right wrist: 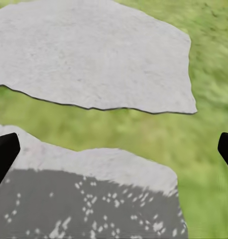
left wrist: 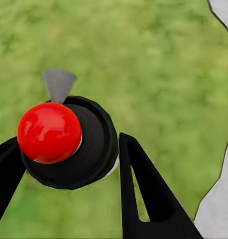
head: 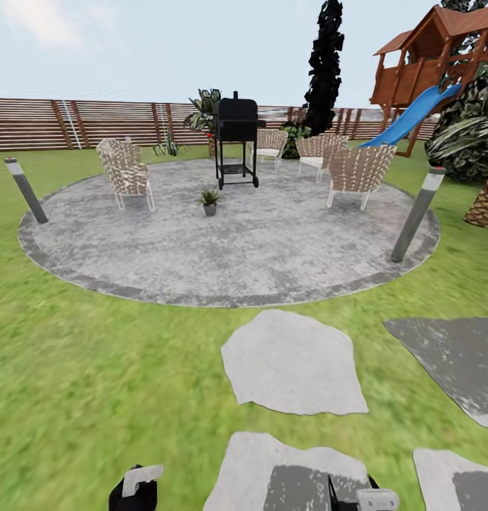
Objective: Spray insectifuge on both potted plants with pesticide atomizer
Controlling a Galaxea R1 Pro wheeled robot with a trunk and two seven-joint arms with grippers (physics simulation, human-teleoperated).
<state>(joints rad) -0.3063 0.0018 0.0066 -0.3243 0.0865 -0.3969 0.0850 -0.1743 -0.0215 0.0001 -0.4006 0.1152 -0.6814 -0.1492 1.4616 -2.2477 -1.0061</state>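
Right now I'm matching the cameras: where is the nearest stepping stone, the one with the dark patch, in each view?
Head view: stepping stone at bottom centre.
Left wrist view: probably the pale strip at the frame's edge.
Right wrist view: the nearer slab, carrying the dark patch.
Shared landmark: the lawn.

Left gripper: matte black, flat wedge fingers w/ slot cutout, showing above lawn. Right gripper: black tips. Head view: both arms showing black bodies w/ pale grey blocks, low over lawn.
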